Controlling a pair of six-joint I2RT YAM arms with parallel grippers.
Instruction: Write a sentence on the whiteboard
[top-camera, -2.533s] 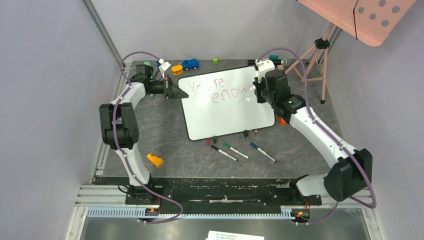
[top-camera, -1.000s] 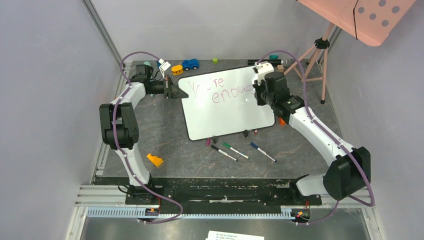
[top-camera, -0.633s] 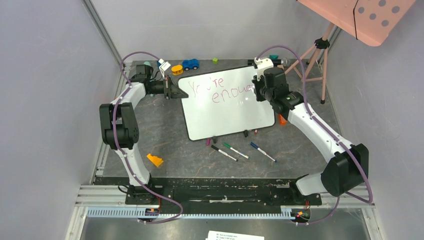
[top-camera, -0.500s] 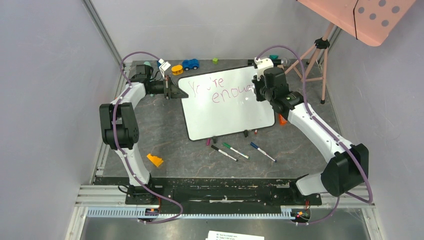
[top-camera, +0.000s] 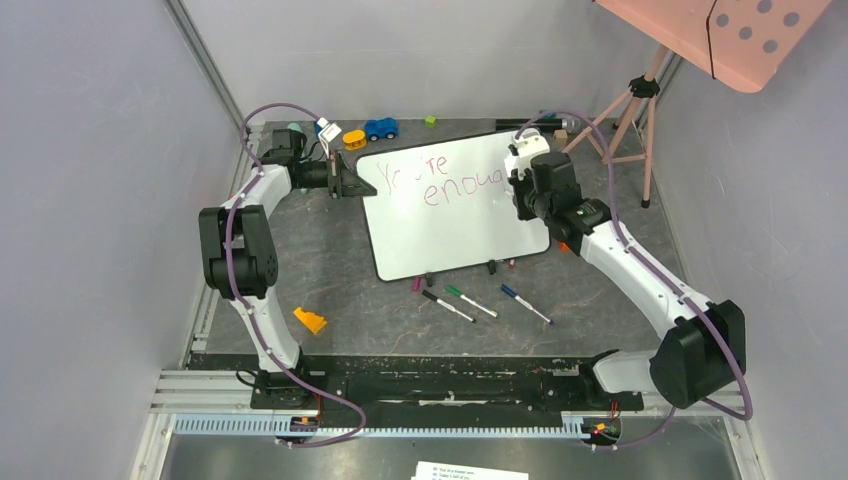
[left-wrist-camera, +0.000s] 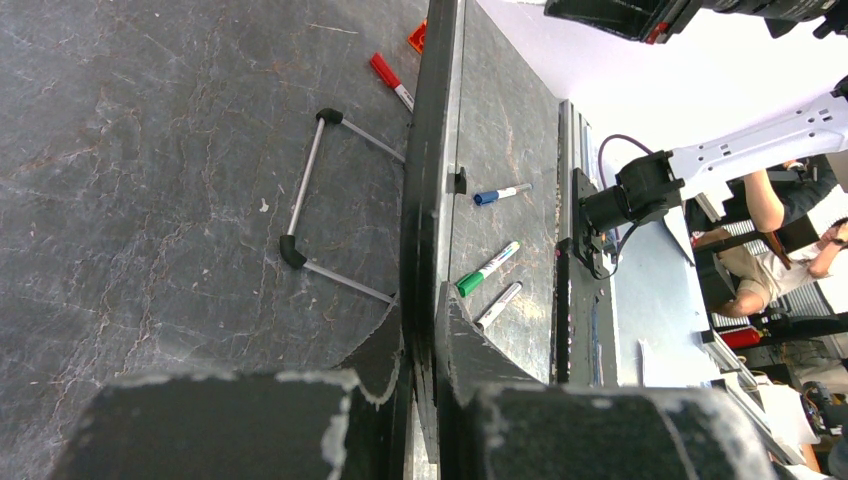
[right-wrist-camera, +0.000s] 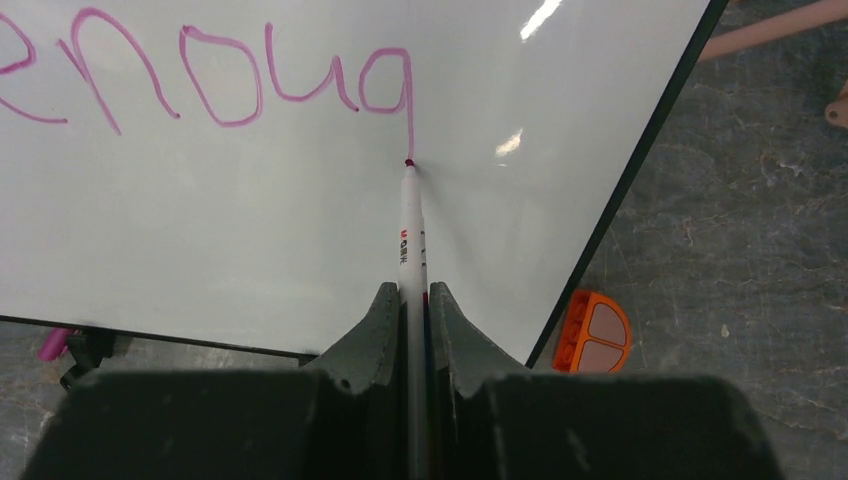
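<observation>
Your right gripper is clenched on a white marker. The barrel sticks straight out between the jaws, and the pink tip touches the whiteboard at the foot of the g's tail. The sentence reads "enoug" on this line, and the top view shows "You're" above it (thin pink-purple strokes). The board stands propped and tilted at the far middle of the table. From above, your right wrist covers the board's upper right edge and hides the end of the second line. An orange toy piece lies just beside the board's lower right edge.

Your left gripper is clamped on the board's left edge, one finger on each side. Behind the board are its wire stand and a red marker. In front, near its feet, lie a blue marker, a green marker and a black marker. Along the far edge are a blue toy car, a yellow piece and a green cube. An orange wedge sits near the left arm. A tripod stands past the right corner.
</observation>
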